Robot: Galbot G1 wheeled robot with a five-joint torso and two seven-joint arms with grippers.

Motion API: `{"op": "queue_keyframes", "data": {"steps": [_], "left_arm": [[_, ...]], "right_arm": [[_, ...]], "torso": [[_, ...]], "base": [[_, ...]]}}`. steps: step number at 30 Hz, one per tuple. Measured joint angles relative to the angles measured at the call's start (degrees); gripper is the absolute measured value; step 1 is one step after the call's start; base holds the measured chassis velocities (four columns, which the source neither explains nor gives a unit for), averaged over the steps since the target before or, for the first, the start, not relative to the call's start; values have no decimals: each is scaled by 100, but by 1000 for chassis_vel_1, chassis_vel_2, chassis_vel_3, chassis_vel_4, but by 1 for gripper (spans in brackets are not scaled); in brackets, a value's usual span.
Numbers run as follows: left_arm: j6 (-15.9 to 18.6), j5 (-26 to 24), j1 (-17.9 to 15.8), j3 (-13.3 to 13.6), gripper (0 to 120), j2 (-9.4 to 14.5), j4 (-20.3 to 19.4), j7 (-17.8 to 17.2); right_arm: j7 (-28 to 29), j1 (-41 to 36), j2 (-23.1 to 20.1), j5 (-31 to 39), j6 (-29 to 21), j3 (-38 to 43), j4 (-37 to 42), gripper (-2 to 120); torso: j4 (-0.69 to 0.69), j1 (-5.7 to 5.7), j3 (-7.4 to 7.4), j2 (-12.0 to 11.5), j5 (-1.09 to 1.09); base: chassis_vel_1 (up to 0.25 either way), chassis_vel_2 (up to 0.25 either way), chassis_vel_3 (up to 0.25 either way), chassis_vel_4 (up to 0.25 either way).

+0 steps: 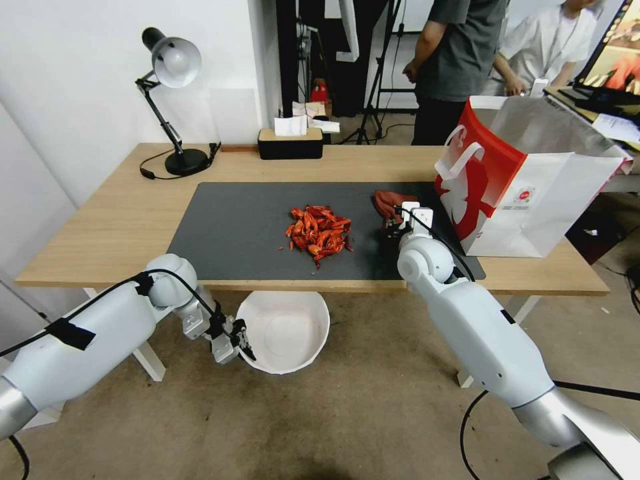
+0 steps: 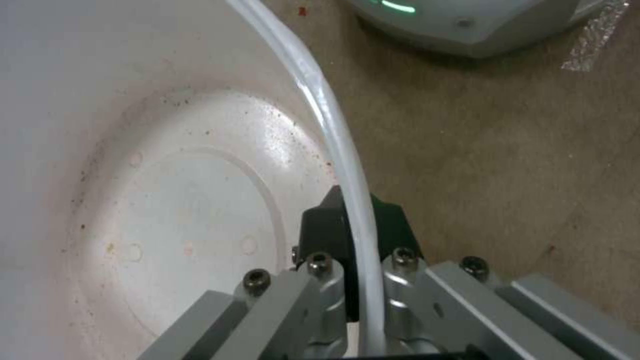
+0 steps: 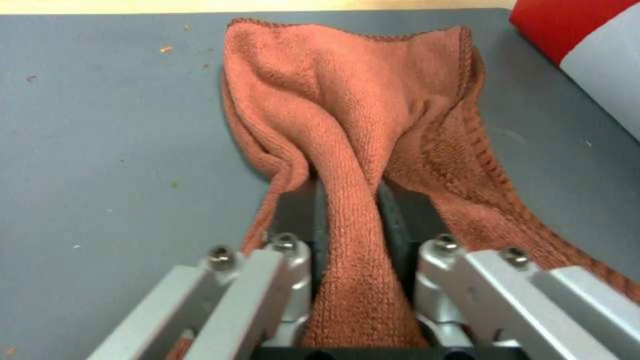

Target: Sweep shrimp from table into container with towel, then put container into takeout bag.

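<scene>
On the dark mat (image 1: 227, 233) of the table (image 1: 100, 220), the shrimp (image 1: 319, 231) lie in a loose heap near the middle, with a few stray bits beside them. To their right the right gripper (image 1: 397, 229) is down at the mat, its fingers (image 3: 297, 220) closed on a bunched fold of the towel (image 3: 353, 125), which spreads out on the mat ahead of it. Just beyond the towel, at the mat's right end, the bag (image 1: 527, 180) stands upright with its mouth open and its silver lining showing. Below the table's near edge, roughly under the heap, the left gripper (image 1: 241, 340) holds the bowl (image 1: 283, 330) in the air over the floor, open side up; its fingers (image 2: 320, 230) are pinched on the bowl's thin rim, one inside the wall and one outside. The bowl's inside carries small reddish specks and no shrimp. A lamp (image 1: 170, 100) and a tissue box (image 1: 290, 142) stand along the table's far side.
</scene>
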Motion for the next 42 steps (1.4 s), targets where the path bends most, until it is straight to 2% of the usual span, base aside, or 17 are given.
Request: {"op": "queue_keyframes", "data": {"steps": [5, 13, 16, 17, 19, 20, 23, 27, 34, 42], "left_arm": [[-4, -2, 76, -81, 0, 26, -40, -11], [-16, -6, 91, -221, 0, -17, 9, -60], [-22, -7, 75, -238, 0, -19, 36, -83], [-22, -7, 75, -238, 0, -19, 36, -83], [-34, -7, 86, -240, 0, -31, 90, -113], [-34, -7, 86, -240, 0, -31, 90, -113], [-92, 14, 101, -256, 0, -109, 190, -116], [-99, 50, 147, -272, 0, -192, 193, -120], [-122, 117, 169, -286, 0, -300, 209, -139], [-148, 121, 33, -281, 0, -339, 301, -146]], "right_arm": [[-74, -12, -9, 78, 144, 24, 96, 6], [-599, 15, -162, 115, 645, 39, 260, 6], [-1147, 218, -302, 55, 872, -88, 167, 6], [-1147, 218, -302, 55, 872, -88, 167, 6], [-1701, 424, -393, -88, 986, -277, -28, 6], [-1701, 424, -393, -88, 986, -277, -28, 6], [-2368, 838, -521, -485, 1013, -777, -368, 6], [-2813, 1245, -614, -604, 1049, -1337, -682, 6], [-3103, 1636, -663, -605, 1066, -1933, -1041, 6], [-3346, 1678, -865, -546, 1045, -2136, -1102, 6]], "torso": [[2, 0, 0, 0, 0], [0, 0, 0, 0, 0], [0, 0, 0, 0, 0], [0, 0, 0, 0, 0], [2, 0, 0, 0, 0], [2, 0, 0, 0, 0], [1, 0, -1, 0, 0], [2, 1, -1, 0, 0], [2, 1, -1, 0, 0], [1, 0, -1, 0, 0]], "base": [[0, 0, 0, 0], [0, 0, 0, 0], [0, 0, 0, 0], [0, 0, 0, 0], [0, 0, 0, 0], [0, 0, 0, 0], [0, 0, 0, 0], [0, 0, 0, 0], [0, 0, 0, 0], [0, 0, 0, 0]]}}
